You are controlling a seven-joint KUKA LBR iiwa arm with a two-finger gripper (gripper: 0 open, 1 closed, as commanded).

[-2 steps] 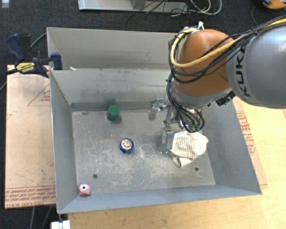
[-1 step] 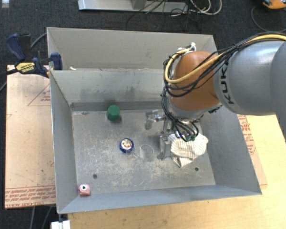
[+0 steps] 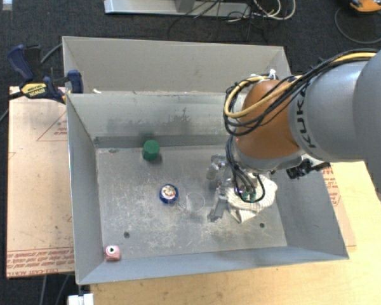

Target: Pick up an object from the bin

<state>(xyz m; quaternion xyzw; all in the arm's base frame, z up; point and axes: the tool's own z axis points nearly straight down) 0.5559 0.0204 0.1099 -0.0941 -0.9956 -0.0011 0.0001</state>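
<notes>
My gripper [image 3: 214, 192] is low over the right half of the bin floor. Its fingers stand open, and I see nothing gripped between them. A white roundish thing [image 3: 261, 199] lies just right of the fingers, partly hidden under the wrist. A small round blue and white thing [image 3: 169, 194] lies on the floor a short way left of the fingertips.
A green cylinder [image 3: 151, 150] stands near the back wall at the left. A small pink cube [image 3: 112, 252] sits in the front left corner. The arm with its orange cover and cables reaches in over the right side of the bin.
</notes>
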